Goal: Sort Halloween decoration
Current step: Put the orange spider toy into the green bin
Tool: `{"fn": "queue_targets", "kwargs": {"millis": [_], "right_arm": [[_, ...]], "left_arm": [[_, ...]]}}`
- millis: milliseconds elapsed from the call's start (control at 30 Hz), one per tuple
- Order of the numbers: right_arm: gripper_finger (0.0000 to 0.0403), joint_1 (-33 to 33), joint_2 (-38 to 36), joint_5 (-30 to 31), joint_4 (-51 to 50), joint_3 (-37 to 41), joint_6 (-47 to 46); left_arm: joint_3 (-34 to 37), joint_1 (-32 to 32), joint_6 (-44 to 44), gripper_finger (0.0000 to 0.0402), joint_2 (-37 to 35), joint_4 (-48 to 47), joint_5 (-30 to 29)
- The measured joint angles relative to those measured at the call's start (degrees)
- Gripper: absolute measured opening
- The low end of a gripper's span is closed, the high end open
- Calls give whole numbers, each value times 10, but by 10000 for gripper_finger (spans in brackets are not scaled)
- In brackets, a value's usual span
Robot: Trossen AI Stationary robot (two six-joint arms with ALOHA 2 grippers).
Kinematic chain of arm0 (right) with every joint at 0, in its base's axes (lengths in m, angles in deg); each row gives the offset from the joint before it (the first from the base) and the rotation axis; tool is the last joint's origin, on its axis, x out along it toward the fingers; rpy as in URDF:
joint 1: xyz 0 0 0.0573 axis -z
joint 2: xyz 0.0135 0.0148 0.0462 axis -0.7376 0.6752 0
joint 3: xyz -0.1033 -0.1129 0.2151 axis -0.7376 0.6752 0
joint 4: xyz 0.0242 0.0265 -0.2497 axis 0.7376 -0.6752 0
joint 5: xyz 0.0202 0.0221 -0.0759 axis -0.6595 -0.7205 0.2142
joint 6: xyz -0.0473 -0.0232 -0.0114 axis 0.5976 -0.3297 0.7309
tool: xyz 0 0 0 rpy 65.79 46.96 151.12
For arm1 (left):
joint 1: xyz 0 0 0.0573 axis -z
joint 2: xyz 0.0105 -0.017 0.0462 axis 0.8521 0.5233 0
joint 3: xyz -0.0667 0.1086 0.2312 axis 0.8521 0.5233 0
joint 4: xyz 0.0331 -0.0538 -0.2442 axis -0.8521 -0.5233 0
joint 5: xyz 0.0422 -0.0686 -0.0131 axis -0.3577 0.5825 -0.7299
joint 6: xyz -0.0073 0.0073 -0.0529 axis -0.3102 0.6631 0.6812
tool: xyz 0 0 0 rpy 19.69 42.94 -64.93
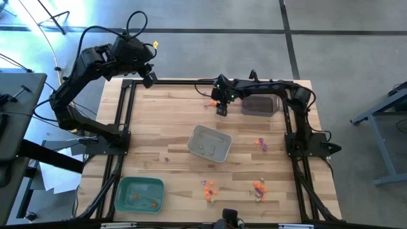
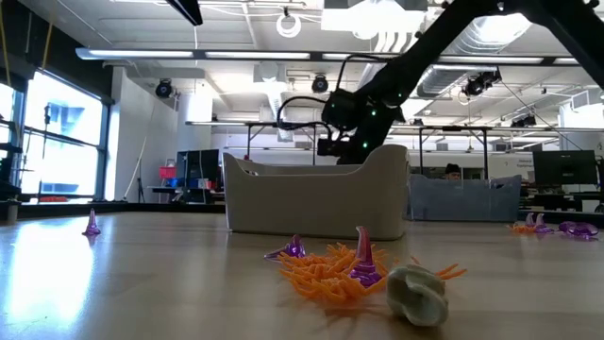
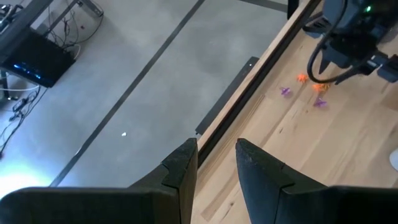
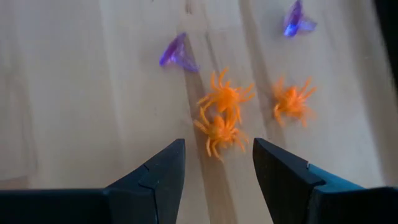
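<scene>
Tiny orange, purple and pale trinkets lie scattered on the wooden table. My right gripper (image 4: 217, 155) hangs open just above a far-centre cluster: three orange spiders (image 4: 219, 132) and two purple pieces (image 4: 177, 55). In the high view it (image 1: 220, 111) is left of the dark tray (image 1: 259, 105). My left gripper (image 1: 150, 79) waits open and empty above the table's far left corner. A grey tray (image 1: 208, 143) stands mid-table. A green tray (image 1: 140, 194) at the near left holds a few orange pieces.
More trinkets lie right of the grey tray (image 1: 259, 145), near the front edge (image 1: 208, 187) (image 1: 259, 189), and a lone purple one (image 1: 167, 159) to its left. A pile of orange, purple and a pale piece (image 2: 415, 293) shows close in the low view. Black frame rails (image 1: 124, 121) border the table.
</scene>
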Motion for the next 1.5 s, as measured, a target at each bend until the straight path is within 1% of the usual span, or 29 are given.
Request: {"fn": "queue_targets", "kwargs": {"millis": [233,400,533,667,767,833,933,1200,1367,1500], "right_arm": [[178,0,22,-1,8,-2,-1],[153,-2,22,0,8,-2,-1],[115,-2,22,0,7,-1,-2],[64,-3,22,-3,4,-1,-3],[21,-3,22,-3,3,-1,-19],[6,-2,22,-8,3,-1,-34],[7,-1,23,-14,2,-1,-57],[1,-6,5,-18,-31,1,-78],[1,-8,-31,-22,-33,2,-86],[0,-9,-68,-23,-34,2,-106]], "left_arm": [[0,-1,5,97,0,0,-3],[0,-1,10,97,0,0,-6],[0,-1,10,97,0,0,-6],[0,-1,10,97,0,0,-7],[0,-1,10,97,0,0,-9],[0,-1,10,97,0,0,-10],[0,-1,10,97,0,0,-10],[0,-1,10,97,0,-1,-10],[0,-1,10,97,0,-1,-8],[0,-1,10,97,0,-4,12]]}}
